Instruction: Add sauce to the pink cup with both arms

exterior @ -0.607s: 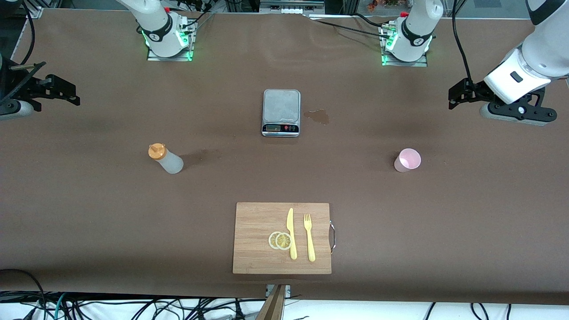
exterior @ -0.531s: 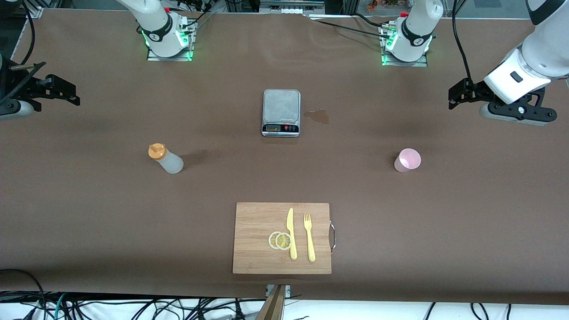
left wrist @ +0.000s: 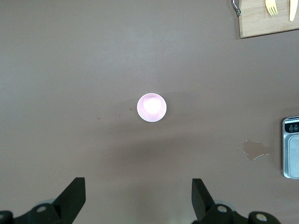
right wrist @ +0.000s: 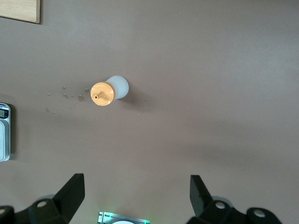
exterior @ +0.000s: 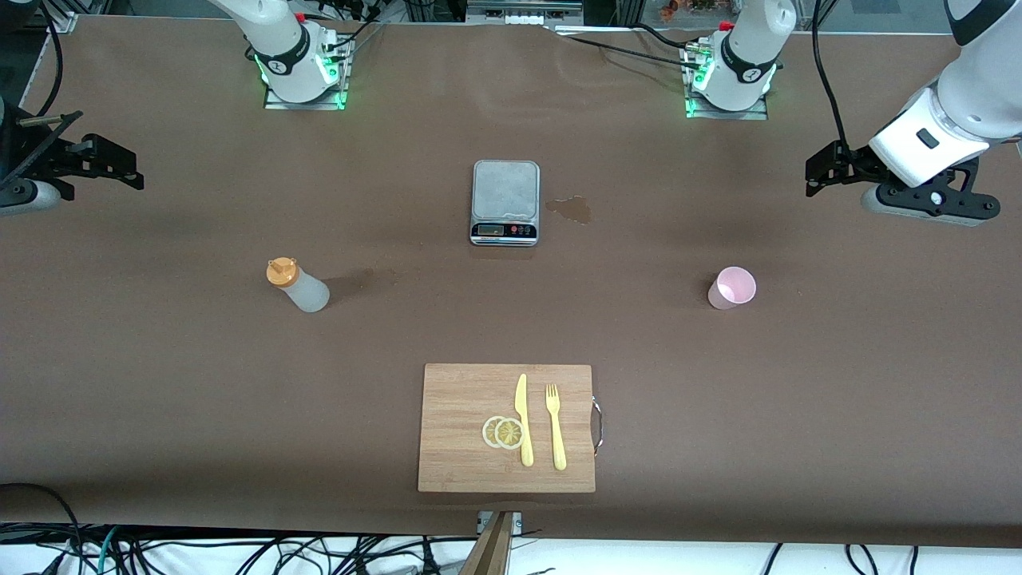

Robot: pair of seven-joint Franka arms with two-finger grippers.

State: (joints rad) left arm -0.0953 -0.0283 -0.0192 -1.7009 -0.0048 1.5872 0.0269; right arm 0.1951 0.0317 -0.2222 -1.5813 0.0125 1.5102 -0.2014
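Observation:
The sauce bottle (exterior: 297,287), whitish with an orange cap, stands on the brown table toward the right arm's end. It also shows in the right wrist view (right wrist: 110,91). The pink cup (exterior: 731,287) stands upright toward the left arm's end and looks empty in the left wrist view (left wrist: 152,107). My left gripper (exterior: 818,172) hangs high over the table edge at its own end, open and empty (left wrist: 138,200), apart from the cup. My right gripper (exterior: 120,164) hangs high at its own end, open and empty (right wrist: 136,198), apart from the bottle.
A grey kitchen scale (exterior: 505,202) sits mid-table, farther from the camera, with a wet stain (exterior: 571,209) beside it. A wooden cutting board (exterior: 459,447) lies near the front edge with a yellow knife (exterior: 523,419), fork (exterior: 556,427) and lemon slices (exterior: 503,432).
The left arm's wrist has not moved. The bottle, the cup and the right arm have not moved.

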